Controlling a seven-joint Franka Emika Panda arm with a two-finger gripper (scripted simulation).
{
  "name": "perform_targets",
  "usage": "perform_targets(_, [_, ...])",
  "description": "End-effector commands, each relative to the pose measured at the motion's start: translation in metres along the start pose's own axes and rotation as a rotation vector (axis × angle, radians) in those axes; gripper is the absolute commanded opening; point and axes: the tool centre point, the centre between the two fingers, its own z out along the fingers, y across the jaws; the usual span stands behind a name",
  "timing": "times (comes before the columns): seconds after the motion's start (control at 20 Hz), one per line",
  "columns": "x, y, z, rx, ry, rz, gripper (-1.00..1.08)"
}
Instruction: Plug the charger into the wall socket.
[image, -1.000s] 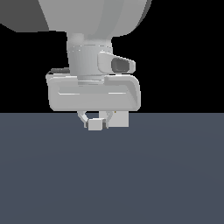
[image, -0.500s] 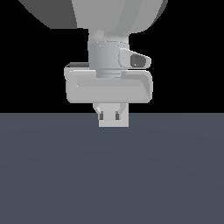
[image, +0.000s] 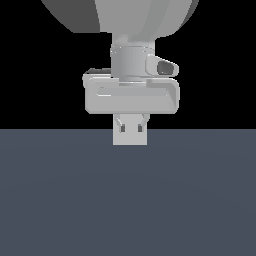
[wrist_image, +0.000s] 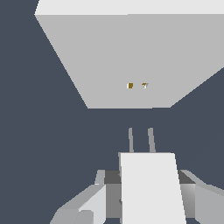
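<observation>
Two grey prongs on the charger clamped in my fingers point at the wall socket, near its two small holes but apart from them.

Wrist view: a white charger sits clamped between the gripper fingers, its two thin grey prongs pointing toward 12 o'clock. Ahead at 12 o'clock stands the wall socket, a broad white plate with two small orange holes near its centre. An open strip of dark grey floor lies between the prong tips and the plate; nothing stands in that gap. The holes lie slightly toward 11 o'clock of the prongs. Bare floor also runs past the plate toward 9 o'clock and 3 o'clock. In the exterior view, the dark floor around the gripper holds no other object.
</observation>
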Motion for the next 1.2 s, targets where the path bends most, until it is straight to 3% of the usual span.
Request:
perform_targets(0.0, [0.001,0.001,0.0,0.002,-0.001,-0.005,-1.0])
perform_targets(0.5, [0.006,0.001,0.001,0.001,-0.001,-0.004,-1.0])
perform_targets(1.15, [0.044,0.001,0.015,0.001,-0.001,-0.004,-1.0])
